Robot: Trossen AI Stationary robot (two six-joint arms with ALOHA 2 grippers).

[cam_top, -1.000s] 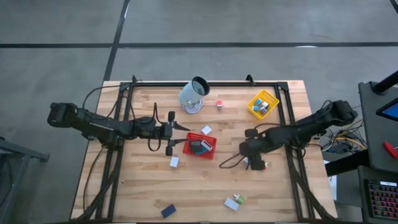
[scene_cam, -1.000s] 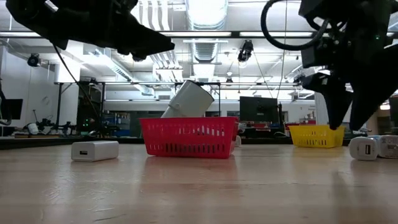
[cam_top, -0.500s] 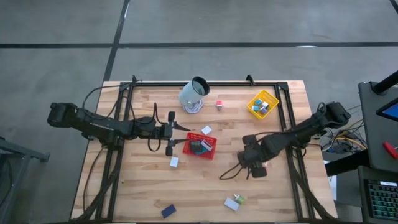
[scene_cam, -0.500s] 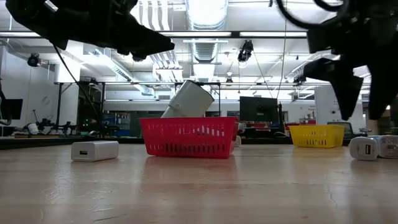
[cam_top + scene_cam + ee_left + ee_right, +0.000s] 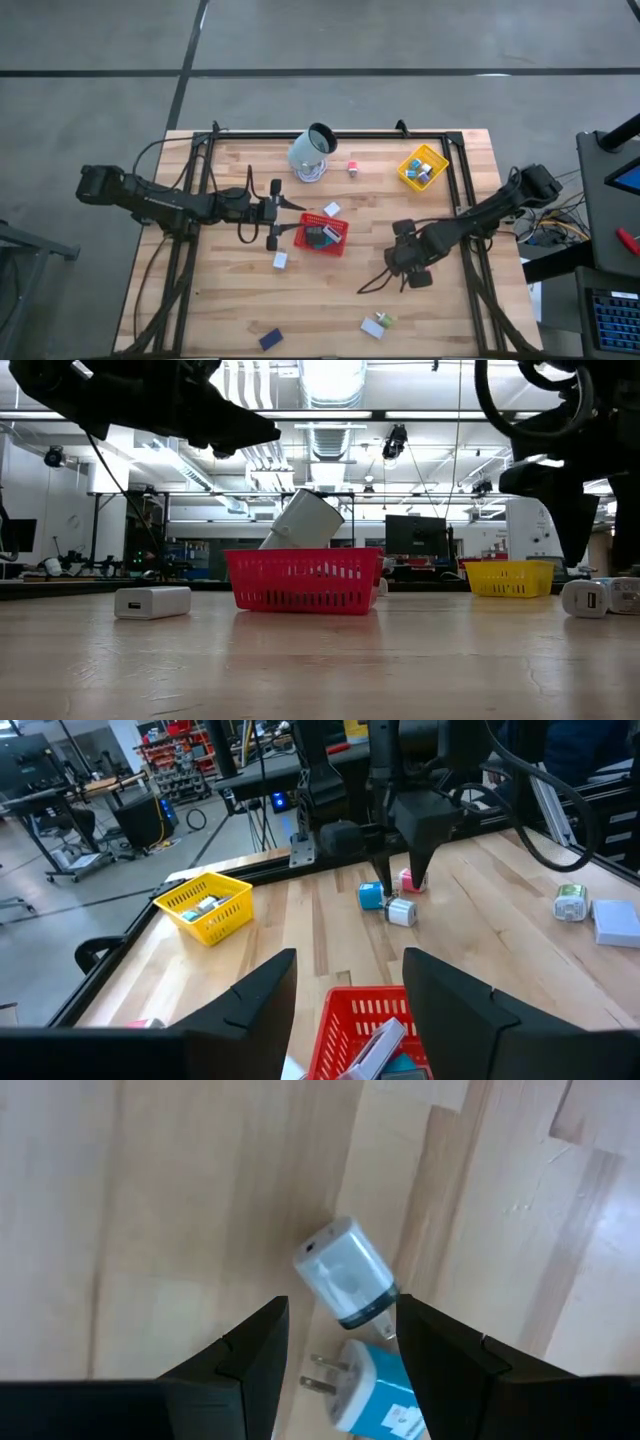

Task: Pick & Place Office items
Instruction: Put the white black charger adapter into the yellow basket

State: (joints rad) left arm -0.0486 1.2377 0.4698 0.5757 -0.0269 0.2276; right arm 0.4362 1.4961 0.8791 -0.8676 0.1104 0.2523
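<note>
The right gripper (image 5: 335,1370) hangs straight above a small white charger (image 5: 343,1284) lying on the wooden table (image 5: 150,1210), its two dark fingers (image 5: 250,1365) spread, nothing between them. The charger is a rounded white block with a dark band at one end and a small port in the other; its long axis runs diagonally across the table's planks, banded end toward the gripper. Touching or just beside that end lies a light-blue plug adapter (image 5: 378,1385) with two bare metal prongs pointing away from the charger's side.

The left wrist view adds what the close-up cannot: the same pair, charger (image 5: 401,912) and blue adapter (image 5: 371,896), sits directly beneath the right gripper's (image 5: 400,883) fingertips, with a pink-red item (image 5: 407,881) just behind them. From overhead these pieces are hidden under the arm.

The left gripper (image 5: 345,990) hovers over the red mesh tray (image 5: 350,1010), fingers parted and empty, with a pale flat item (image 5: 375,1045) in the tray below.
</note>
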